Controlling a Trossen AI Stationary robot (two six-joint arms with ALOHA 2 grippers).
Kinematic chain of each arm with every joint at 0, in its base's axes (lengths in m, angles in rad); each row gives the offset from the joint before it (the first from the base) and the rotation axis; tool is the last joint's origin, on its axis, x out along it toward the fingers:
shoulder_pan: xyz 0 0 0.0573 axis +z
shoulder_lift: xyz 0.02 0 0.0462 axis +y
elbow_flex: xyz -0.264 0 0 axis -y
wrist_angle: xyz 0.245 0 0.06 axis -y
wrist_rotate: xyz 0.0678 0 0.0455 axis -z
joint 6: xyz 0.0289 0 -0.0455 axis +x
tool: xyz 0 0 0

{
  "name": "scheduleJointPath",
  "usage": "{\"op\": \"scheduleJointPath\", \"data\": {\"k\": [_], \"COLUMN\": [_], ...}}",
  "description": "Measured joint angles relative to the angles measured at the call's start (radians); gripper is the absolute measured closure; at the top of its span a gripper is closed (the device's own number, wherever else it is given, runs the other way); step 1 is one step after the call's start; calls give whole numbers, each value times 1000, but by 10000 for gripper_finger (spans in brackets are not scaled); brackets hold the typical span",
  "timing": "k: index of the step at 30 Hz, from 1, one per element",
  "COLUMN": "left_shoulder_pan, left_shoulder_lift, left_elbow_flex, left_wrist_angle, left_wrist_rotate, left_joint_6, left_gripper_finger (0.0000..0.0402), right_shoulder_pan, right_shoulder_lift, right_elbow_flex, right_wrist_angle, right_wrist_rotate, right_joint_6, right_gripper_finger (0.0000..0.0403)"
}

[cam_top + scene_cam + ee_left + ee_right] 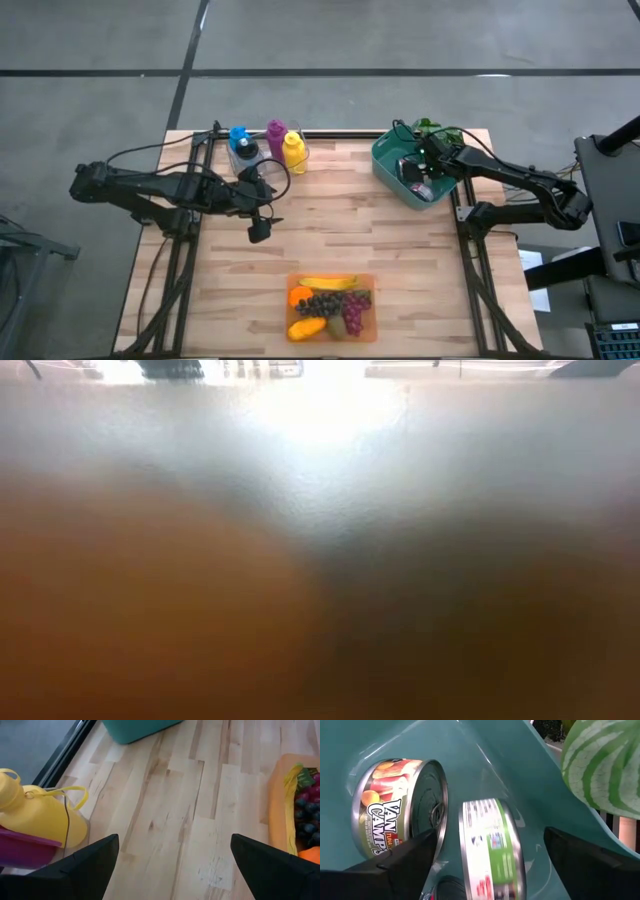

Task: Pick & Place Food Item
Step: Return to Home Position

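My right gripper (418, 172), fingers apart, hangs over tuna cans (395, 805) in the green bin (384, 160); my left gripper (259, 231) (also spread, empty) hovers above the table (350, 240).

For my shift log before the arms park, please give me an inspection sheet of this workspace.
Surface: wooden table, no spill seen.
Job's things: green bin at the far right corner, holding a Van Camp's can and a green and white can.
Clutter: bottles at the far edge; fruit tray at the near edge.
Tools: left tool open above the table; right tool open over the cans.
Cables: black cable loop beside the bottles.
Surroundings: grey floor; no person seen.
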Motion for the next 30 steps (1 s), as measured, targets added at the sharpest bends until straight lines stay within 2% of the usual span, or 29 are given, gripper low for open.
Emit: {"op": "scheduleJointPath", "data": {"k": [11,26,30], "left_shoulder_pan": [0,0,0], "left_shoulder_lift": [0,0,0], "left_elbow_flex": [0,0,0], "left_wrist_angle": [0,0,0], "left_wrist_rotate": [0,0,0], "left_joint_6": [-2,-1,0], "left_gripper_finger": [18,18,18], "right_shoulder_pan": [0,2,3], "right_shoulder_lift": [0,-101,-139], "right_elbow_flex": [9,222,278], "right_wrist_angle": [-12,-29,-23], "right_wrist_rotate": [-31,-283,-404], "right_joint_6": [-2,-64,-75], "right_gripper_finger": [32,32,32]}}
